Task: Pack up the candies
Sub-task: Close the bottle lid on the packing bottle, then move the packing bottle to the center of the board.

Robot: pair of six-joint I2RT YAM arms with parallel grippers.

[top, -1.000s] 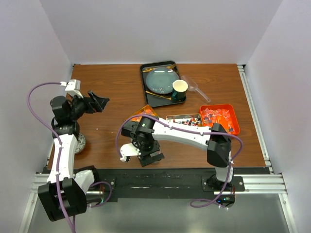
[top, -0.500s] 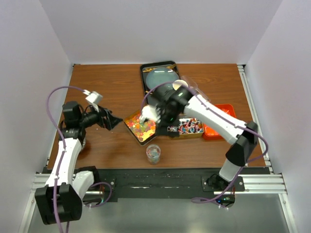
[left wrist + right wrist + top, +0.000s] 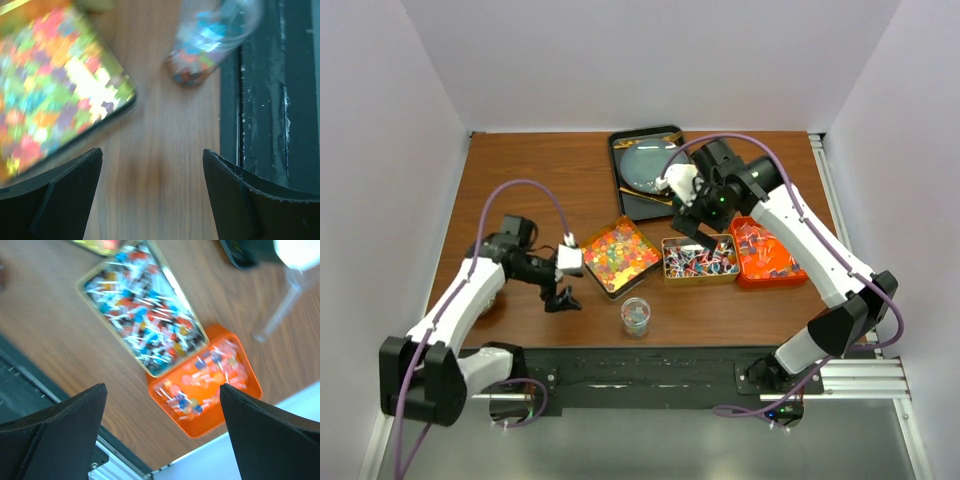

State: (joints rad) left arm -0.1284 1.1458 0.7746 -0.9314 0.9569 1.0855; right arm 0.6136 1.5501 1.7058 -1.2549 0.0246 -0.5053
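Three trays [image 3: 205, 426] of candies [image 3: 698, 258], one jar [image 3: 635, 315]. The left claw [image 3: 150, 200] reached low, left of the middle tray [image 3: 665, 262]; the right claw [image 3: 162, 430] hung above it; both gaped.

The candies [image 3: 698, 258] lie in four separate groups toward the front edge: multicoloured jelly beads [image 3: 618, 256] at the middle, wrapped pieces [image 3: 767, 250] right of them in two groups, a small portion [image 3: 635, 316] nearest the edge.

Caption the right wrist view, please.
Open jaws hang above a tin of wrapped candies and an orange tray of sweets.
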